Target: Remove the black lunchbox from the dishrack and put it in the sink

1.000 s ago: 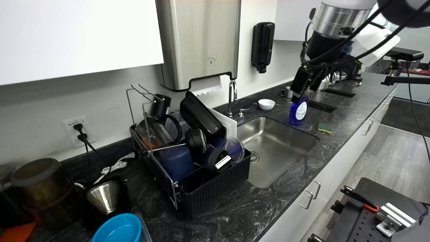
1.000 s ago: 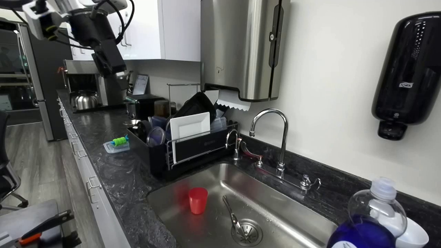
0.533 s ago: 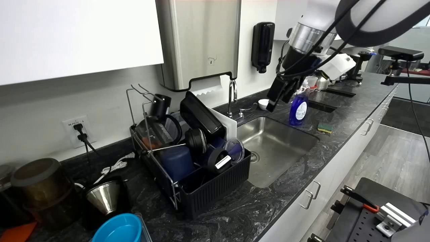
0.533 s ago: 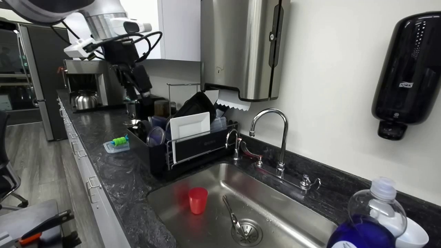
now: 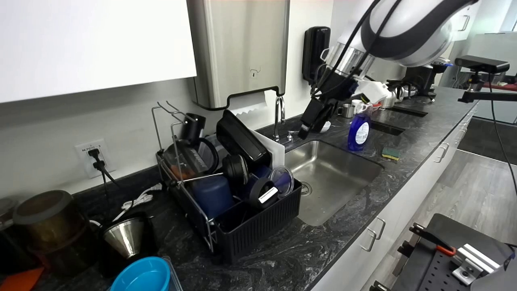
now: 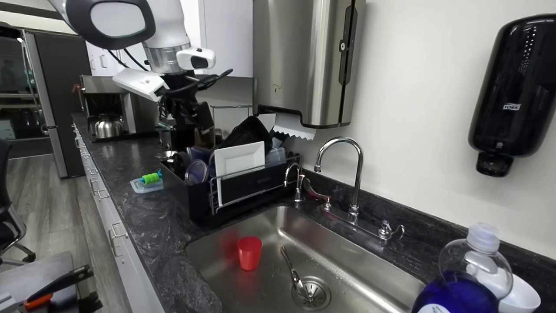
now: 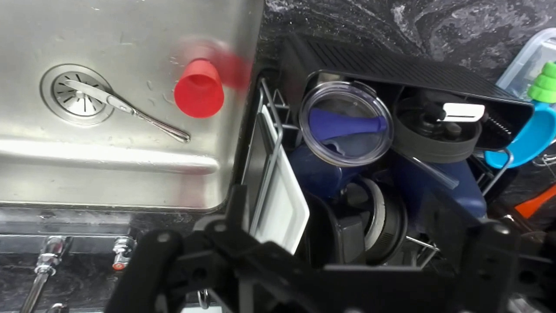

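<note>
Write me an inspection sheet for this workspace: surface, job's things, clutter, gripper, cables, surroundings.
Surface: dark marbled countertop bordering the sink.
Job's things: black lunchbox tilted in the dishrack, not yet in the sink.
Clutter: red cup and knife in the sink; white plate beside the lunchbox; bottle of blue liquid and sponge on the countertop.
Gripper: open, holding nothing.
Cables: black cables along the arm; black plugs in a wall outlet.
Surroundings: steel paper-towel dispenser, black wall dispenser, faucet.
</note>
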Controlling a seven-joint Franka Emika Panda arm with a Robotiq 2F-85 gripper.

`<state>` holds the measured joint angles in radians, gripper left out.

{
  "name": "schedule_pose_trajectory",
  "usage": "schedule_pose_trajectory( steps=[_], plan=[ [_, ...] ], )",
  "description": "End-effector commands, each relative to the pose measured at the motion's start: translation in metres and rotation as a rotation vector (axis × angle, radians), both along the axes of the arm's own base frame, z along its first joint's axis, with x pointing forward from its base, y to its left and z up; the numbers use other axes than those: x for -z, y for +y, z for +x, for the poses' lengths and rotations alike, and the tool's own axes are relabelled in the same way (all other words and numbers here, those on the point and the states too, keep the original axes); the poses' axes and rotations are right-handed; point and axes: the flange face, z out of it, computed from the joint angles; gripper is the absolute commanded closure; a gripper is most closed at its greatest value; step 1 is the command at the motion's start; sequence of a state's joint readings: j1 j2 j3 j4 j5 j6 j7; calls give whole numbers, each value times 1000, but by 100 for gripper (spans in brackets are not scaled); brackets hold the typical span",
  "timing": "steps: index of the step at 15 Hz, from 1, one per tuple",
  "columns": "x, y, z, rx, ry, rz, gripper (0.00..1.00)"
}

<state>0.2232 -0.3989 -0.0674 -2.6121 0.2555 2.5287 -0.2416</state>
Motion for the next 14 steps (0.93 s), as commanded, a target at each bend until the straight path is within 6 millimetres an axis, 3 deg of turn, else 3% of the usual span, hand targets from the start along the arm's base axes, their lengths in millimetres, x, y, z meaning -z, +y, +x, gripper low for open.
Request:
schedule_pose_trajectory(
  steps=[1, 8, 14],
  plan=[
    [8, -1, 33, -36, 0, 56, 0],
    [10, -1, 91, -137, -43, 174, 0],
    [16, -4, 122, -235, -104, 242, 0]
  ],
)
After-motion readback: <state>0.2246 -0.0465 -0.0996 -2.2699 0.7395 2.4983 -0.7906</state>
